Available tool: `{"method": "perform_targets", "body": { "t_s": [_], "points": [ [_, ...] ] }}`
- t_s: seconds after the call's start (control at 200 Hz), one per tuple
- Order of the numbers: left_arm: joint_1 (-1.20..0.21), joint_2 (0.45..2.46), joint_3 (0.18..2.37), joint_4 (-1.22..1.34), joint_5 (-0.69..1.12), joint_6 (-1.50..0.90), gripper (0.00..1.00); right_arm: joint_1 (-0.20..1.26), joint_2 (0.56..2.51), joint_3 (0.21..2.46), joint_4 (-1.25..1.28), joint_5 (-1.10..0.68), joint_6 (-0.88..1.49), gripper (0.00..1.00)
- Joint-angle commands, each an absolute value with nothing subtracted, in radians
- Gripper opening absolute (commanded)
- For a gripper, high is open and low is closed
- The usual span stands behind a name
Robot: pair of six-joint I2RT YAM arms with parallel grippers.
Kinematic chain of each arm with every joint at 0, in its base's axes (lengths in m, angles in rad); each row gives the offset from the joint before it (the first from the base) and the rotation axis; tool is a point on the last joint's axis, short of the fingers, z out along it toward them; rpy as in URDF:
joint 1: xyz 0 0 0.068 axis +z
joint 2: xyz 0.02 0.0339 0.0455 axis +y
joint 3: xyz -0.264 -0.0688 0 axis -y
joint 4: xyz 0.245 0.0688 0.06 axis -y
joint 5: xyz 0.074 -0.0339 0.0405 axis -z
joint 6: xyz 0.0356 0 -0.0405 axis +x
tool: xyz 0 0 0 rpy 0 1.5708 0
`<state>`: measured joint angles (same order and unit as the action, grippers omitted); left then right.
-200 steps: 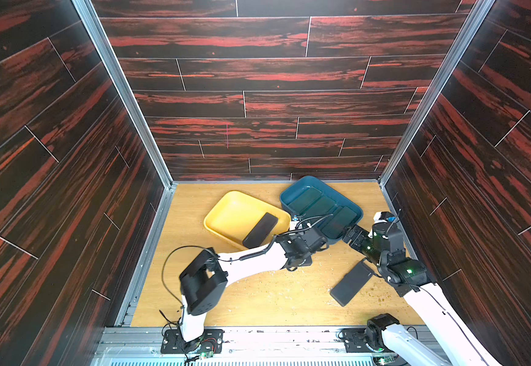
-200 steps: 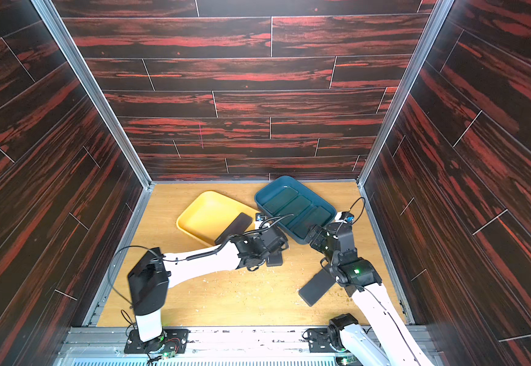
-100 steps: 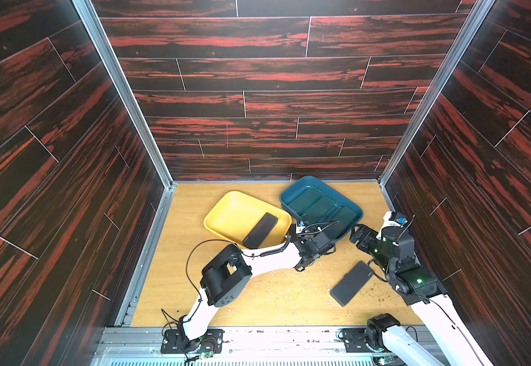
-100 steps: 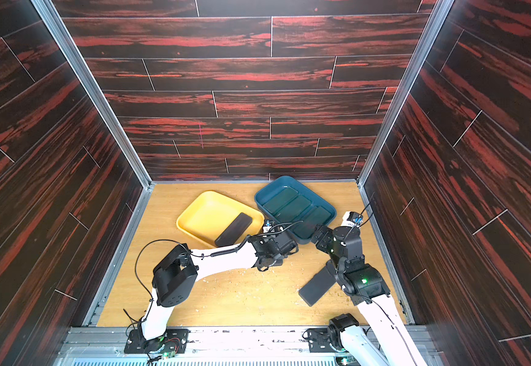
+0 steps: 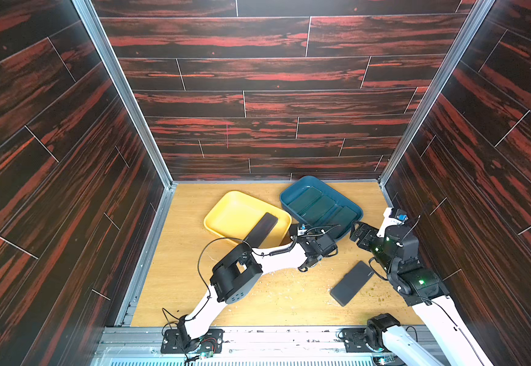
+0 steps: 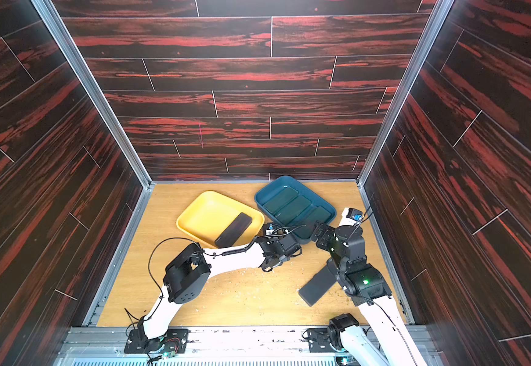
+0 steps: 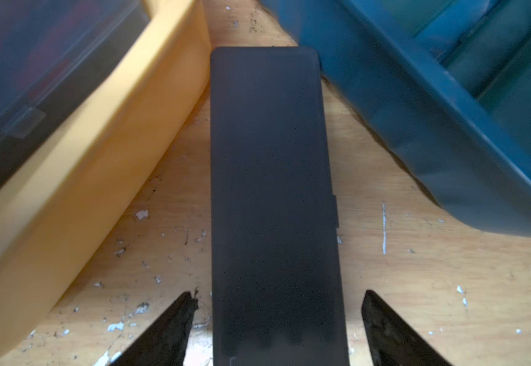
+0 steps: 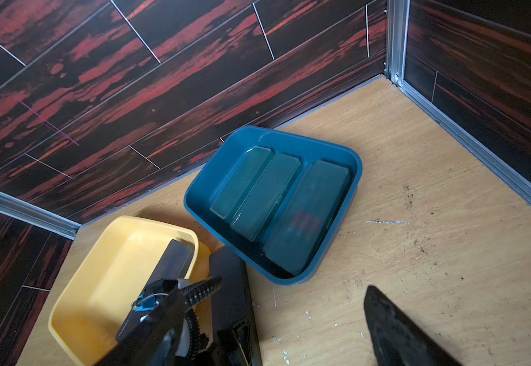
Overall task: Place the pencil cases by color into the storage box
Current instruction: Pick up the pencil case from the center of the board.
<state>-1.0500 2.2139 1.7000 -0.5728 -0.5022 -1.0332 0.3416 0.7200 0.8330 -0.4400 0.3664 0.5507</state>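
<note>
Left gripper [image 7: 277,294]: opened, set astride a black case [image 7: 270,174], both fingers [image 7: 169,332] apart from it.
Case position: laid flat on the table [image 7: 416,285], between yellow tray [image 7: 99,152] and blue tray [image 7: 416,126].
Right gripper [image 5: 362,234]: opened, nothing held.

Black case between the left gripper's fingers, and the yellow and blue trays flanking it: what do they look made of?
Black case: probably hard plastic with a matte finish; it shows no glare, crisp moulded edges and a small side tab.
Yellow tray: moulded plastic, smooth, with a faint sheen on its rounded wall.
Blue tray: likely the same plastic, with a similar soft sheen.
</note>
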Motion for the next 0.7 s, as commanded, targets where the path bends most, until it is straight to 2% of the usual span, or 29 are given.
{"method": "perform_targets", "body": {
  "t_s": [0.0,0.696],
  "points": [
    [-1.049,2.235,1.741,-0.616,-0.533,-1.065,0.84,0.339,0.71,0.828,-0.414,0.336,0.524,0.89],
    [-1.042,2.312,1.778,-0.624,-0.546,-1.09,0.83,0.339,0.709,0.795,-0.396,0.279,0.52,0.89]
  ]
}}
